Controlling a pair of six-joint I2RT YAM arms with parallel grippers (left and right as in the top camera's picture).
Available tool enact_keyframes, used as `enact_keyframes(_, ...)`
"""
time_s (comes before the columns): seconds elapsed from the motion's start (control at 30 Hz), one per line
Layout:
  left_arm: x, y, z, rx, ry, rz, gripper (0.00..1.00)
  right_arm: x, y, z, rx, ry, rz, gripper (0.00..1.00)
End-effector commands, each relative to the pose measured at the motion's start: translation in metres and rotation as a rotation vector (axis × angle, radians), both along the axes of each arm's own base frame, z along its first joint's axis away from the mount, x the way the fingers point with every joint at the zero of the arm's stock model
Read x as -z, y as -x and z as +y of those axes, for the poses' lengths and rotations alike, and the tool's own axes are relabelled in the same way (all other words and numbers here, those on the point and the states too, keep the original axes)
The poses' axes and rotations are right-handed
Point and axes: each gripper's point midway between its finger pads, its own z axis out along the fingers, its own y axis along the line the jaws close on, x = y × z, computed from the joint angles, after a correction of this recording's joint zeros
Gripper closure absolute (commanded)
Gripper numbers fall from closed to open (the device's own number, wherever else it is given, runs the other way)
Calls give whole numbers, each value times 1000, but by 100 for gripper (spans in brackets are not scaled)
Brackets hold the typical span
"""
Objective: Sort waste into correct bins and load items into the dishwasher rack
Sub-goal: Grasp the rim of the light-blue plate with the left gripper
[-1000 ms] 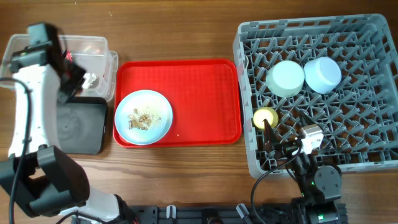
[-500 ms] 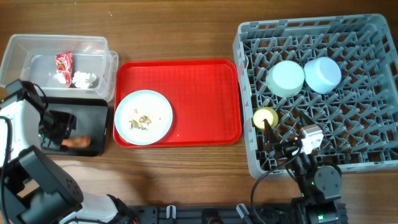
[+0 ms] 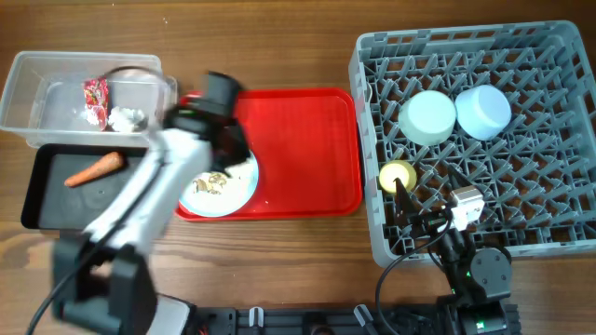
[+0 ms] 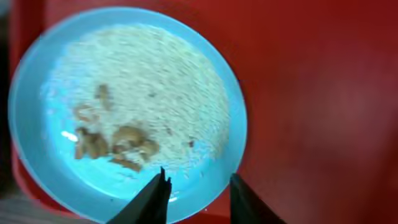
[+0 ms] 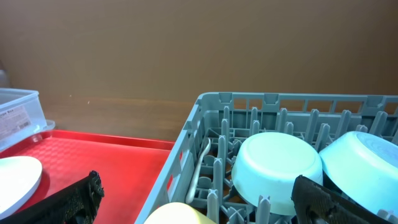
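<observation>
The pale blue plate (image 3: 240,188) with beige food scraps (image 3: 210,183) lies on the red tray. My left gripper (image 3: 230,149) hovers over it, open and empty. In the left wrist view its fingers (image 4: 199,194) straddle the plate's (image 4: 205,81) near rim, beside the scraps (image 4: 115,140). The carrot (image 3: 94,169) lies in the black tray (image 3: 47,200). The wrapper (image 3: 96,93) and white paper (image 3: 124,118) lie in the clear tub (image 3: 56,67). The rack (image 3: 549,195) holds two upturned pale blue bowls (image 3: 427,116) (image 3: 482,112), the green-and-yellow bowl (image 3: 397,175) and the white spoon (image 5: 202,163). My right gripper (image 3: 416,214) rests open at the rack's front.
The red tray (image 3: 303,149) lies between the bins and the rack; its right half is bare. The right wrist view shows the rack wall (image 5: 186,149), a bowl (image 5: 280,163) and the red tray (image 5: 93,155). Bare wood table lies behind.
My left arm swung from the clear tub to the black tray, left the carrot there, then moved right over the plate. The right arm has not moved.
</observation>
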Motion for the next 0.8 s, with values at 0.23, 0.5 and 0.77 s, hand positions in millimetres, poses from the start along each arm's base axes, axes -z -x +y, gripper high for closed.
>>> enact_keyframes(0.23, 77, 18, -36, 199, -228, 138, 73, -3, 1, 1, -9, -16, -8, 0)
enact_keyframes(0.5, 107, 23, -47, 222, -187, 208, 96, -3, 1, 1, -9, -16, -8, 0)
enact_keyframes(0.77, 22, -1, -54, 225, -187, 107, 96, -3, 1, 1, -9, -16, -9, 0)
